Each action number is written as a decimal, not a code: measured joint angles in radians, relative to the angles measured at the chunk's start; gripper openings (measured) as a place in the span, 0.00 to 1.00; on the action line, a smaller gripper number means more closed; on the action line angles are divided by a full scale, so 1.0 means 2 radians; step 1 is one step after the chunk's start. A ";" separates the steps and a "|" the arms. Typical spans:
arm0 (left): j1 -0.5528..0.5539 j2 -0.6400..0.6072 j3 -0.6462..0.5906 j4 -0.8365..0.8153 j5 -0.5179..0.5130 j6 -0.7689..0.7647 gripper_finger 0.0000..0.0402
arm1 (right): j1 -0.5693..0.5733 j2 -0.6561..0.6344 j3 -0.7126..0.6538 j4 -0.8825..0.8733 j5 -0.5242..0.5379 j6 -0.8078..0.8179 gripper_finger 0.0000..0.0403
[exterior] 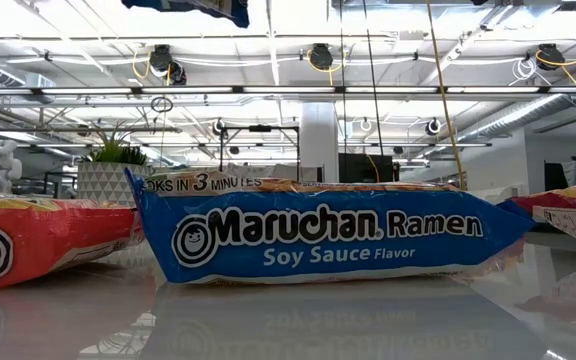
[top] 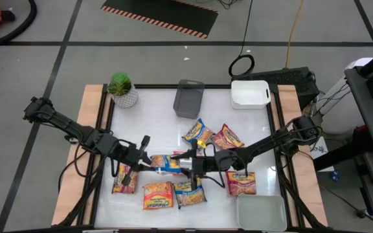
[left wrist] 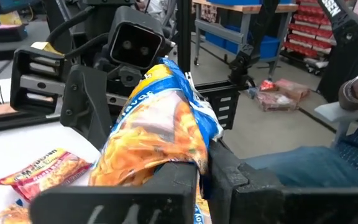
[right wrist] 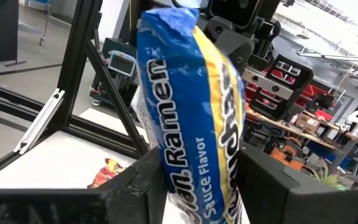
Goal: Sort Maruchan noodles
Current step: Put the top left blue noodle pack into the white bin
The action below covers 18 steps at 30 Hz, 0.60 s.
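A blue-and-yellow Maruchan noodle packet [top: 166,162] hangs in the air between my two grippers over the table's near middle. My left gripper [top: 146,160] comes from the left and is shut on one end. My right gripper [top: 190,162] comes from the right and has closed around the other end. In the low view only a strip of this packet [exterior: 198,10] shows, at the top. Several other packets lie flat on the table: a blue one [exterior: 318,235], a red one [exterior: 38,240], an orange one [top: 158,194] and a red one [top: 241,183]. My left gripper pinches the packet's left end [left wrist: 194,155] between its two fingers, coming level from the table's left. The packet is lifted clear and reaches away from the fingers toward the other arm. My right gripper has the packet's right end [right wrist: 197,168] between its fingers [right wrist: 148,180], one on each side. It comes about level from the table's right. The packet stands on edge there, clear of the table.
A grey bin [top: 188,98] and a white tray [top: 250,92] stand at the far edge, and a pale tray [top: 261,212] at the near right corner. A potted plant [top: 122,89] is at the far left. More packets [top: 198,131] lie mid-table.
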<state>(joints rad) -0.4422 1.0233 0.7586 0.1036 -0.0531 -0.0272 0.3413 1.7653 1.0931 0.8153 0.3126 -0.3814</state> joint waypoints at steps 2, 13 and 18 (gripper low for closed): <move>0.000 0.000 0.000 0.000 -0.006 -0.011 0.15 | 0.000 0.000 0.000 -0.001 0.001 0.000 0.38; -0.014 -0.004 0.000 0.001 -0.083 -0.018 0.49 | 0.001 -0.015 0.000 -0.042 0.024 0.002 0.38; -0.014 -0.024 0.000 -0.010 -0.141 -0.038 0.51 | 0.005 -0.032 0.000 -0.084 0.024 0.011 0.38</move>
<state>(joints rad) -0.4709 0.9752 0.7586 0.0844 -0.3358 -0.1029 0.3509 1.7019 1.0927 0.6467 0.3600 -0.3588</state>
